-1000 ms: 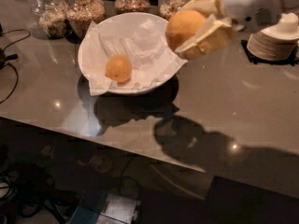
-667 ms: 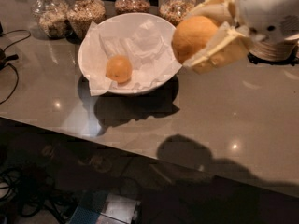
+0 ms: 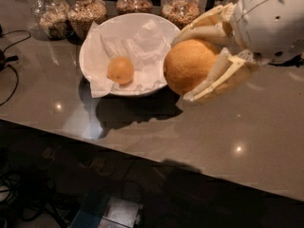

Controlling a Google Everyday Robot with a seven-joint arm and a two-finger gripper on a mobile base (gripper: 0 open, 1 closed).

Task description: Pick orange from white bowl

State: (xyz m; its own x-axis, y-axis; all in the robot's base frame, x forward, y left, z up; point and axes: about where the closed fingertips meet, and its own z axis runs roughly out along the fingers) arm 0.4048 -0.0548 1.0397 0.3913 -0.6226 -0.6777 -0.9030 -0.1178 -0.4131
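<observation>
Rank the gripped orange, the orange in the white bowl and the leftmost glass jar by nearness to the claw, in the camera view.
1. Gripped orange: clamped in the claw, right of the white bowl.
2. Orange in the bowl: left of the claw.
3. Leftmost glass jar: far left, at the back.

No legible text, label, brand or number on any surface, including the pincer (image 3: 182, 68), which clasps the orange (image 3: 190, 63) beside the white bowl (image 3: 124, 25).

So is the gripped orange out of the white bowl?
Out: the tool, right of the white bowl, is shut on the orange, lifted outside the rim.
</observation>
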